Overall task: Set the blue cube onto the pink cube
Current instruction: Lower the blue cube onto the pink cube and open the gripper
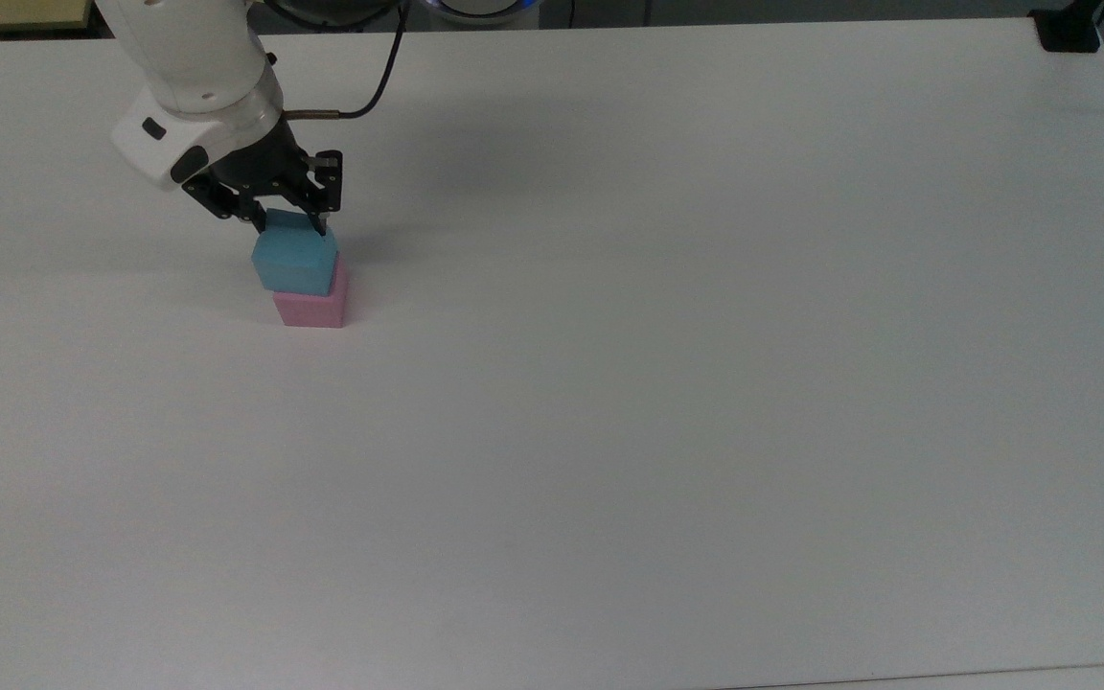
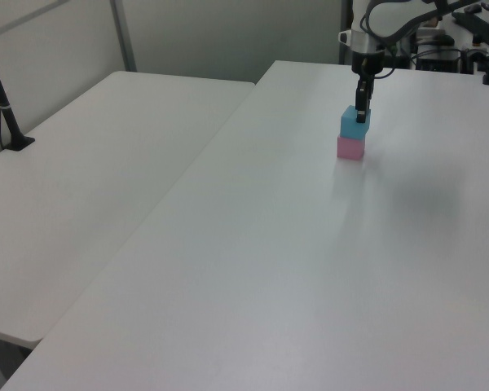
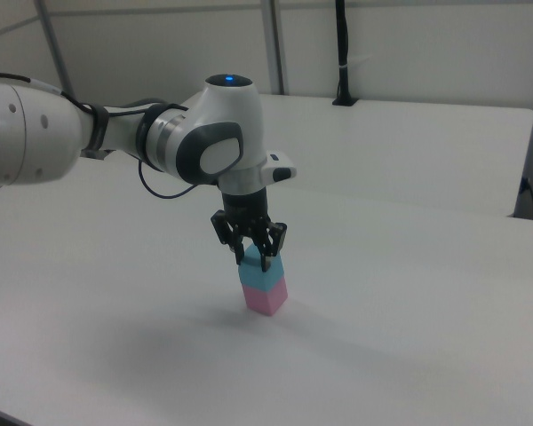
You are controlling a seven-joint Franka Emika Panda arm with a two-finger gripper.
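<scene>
Status, reading from the near edge of the surface (image 1: 667,431) toward the far edge in the top view: the near expanse is carrying nothing. Farther back, toward the top view's left, the pink cube (image 1: 310,309) is sitting flat on the surface. The blue cube (image 1: 293,261) is sitting directly above it, and in the right view the two faces appear to be meeting, blue cube (image 3: 258,272) over pink cube (image 3: 266,297), with edges close to flush. In the top view the blue cube is appearing shifted slightly toward the top view's left; whether this is true offset or camera angle cannot be determined.

Behind and above the stack, the tool (image 1: 293,226) is reaching down over the blue cube, its fingers flanking the upper part of the cube and gripping it. The left view is showing the same arrangement: tool (image 2: 361,115) above blue cube (image 2: 353,125) above pink cube (image 2: 350,147).

Assessment: transport and placement are looking essentially done. Remaining work is judged to be release of the cube, then a straight vertical withdrawal so that the stack is not being dragged sideways.

Count: one blue cube, one pink cube, one tool, one arm (image 3: 115,138). A second table (image 2: 90,171) is standing beside the surface at the left view's left, with a black post (image 2: 4,102) on it.
</scene>
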